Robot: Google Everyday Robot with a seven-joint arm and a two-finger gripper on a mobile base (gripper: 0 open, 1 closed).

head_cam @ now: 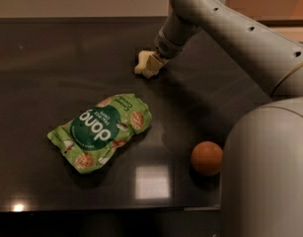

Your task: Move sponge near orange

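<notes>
My gripper (150, 64) is at the back middle of the dark table, at the end of the grey arm that reaches in from the upper right. It is closing around the sponge (141, 60), a small pale cream block that shows at its left side, low over the table. The orange (207, 157) is a small round fruit lying near the front right of the table, well away from the gripper and toward the camera. Part of the sponge is hidden by the gripper.
A green snack bag (100, 131) lies flat at the centre left, between the gripper and the table's front edge (106, 209). The robot's large grey body (269, 177) fills the lower right, just beside the orange.
</notes>
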